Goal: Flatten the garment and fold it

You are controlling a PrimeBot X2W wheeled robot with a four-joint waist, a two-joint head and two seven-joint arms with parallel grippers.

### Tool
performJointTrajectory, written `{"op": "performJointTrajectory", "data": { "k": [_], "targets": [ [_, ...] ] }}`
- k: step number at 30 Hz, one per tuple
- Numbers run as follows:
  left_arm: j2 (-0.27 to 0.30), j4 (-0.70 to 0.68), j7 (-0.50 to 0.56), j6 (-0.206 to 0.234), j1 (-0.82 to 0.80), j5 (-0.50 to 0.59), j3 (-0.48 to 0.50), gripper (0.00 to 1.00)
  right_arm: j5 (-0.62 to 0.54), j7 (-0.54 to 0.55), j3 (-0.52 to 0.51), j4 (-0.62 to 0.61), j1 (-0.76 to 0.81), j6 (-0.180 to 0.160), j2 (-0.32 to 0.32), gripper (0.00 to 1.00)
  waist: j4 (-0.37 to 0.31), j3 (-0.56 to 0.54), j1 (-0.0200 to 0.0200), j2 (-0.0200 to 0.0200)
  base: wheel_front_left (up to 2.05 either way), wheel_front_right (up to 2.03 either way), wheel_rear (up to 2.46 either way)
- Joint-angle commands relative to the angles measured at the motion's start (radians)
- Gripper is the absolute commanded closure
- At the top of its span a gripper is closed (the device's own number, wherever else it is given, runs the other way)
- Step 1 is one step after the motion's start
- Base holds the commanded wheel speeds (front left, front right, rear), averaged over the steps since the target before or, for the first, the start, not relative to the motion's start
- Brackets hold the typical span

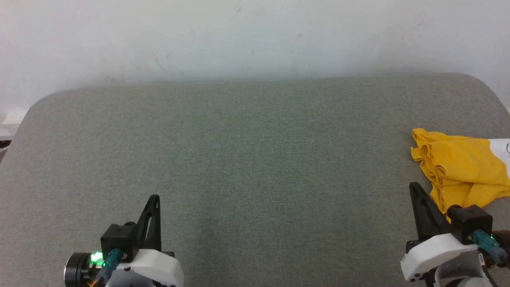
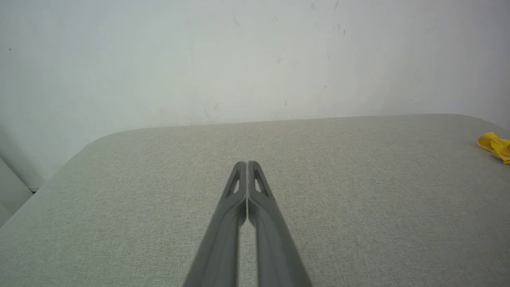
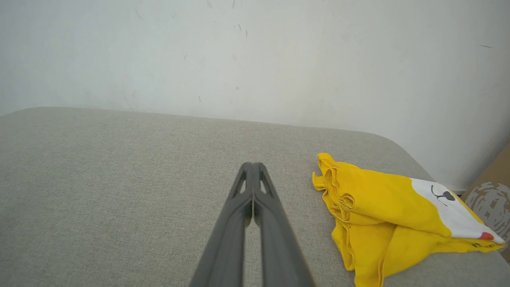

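a crumpled yellow t-shirt [image 1: 462, 167] is seen bunched up at the far right side of a grey fabric-covered table [image 1: 255, 159], and it is partly cut off by the edge of the head view. in the right wrist view a white patch with black lines and a red dot is shown on its right part, and its layers are gathered in ripples along its left edge. it is not laid flat.

the right gripper [image 1: 413, 186] is found at the lower right of the head view, just beside the shirt's near left corner. its two dark fingers are pressed together at the tips, and no cloth is caught between them. the left gripper [image 1: 155, 198] is placed at the lower left, well apart from the shirt. its fingers are likewise closed against each other with nothing held. both pairs of fingers are pointed out over bare grey fabric. a pale, scuffed wall [image 1: 255, 36] is seen behind the table.
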Motion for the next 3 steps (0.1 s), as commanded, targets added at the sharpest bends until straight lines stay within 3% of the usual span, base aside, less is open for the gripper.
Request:
{"op": "performJointTrajectory", "data": {
  "k": [1,3],
  "targets": [
    [-0.005,0.004,0.006,-0.006,-0.026,0.011,0.006,1.0,-0.009,0.009,0.007,-0.008,-0.018,-0.002,0.003,1.0,0.0,0.001,0.0,0.0,0.0,0.0,0.0],
    [-0.006,0.005,0.01,-0.006,-0.029,0.012,0.007,1.0,-0.009,0.012,0.011,-0.01,-0.02,-0.002,0.003,1.0,0.0,0.001,0.0,0.0,0.0,0.0,0.0]
  ]
}}
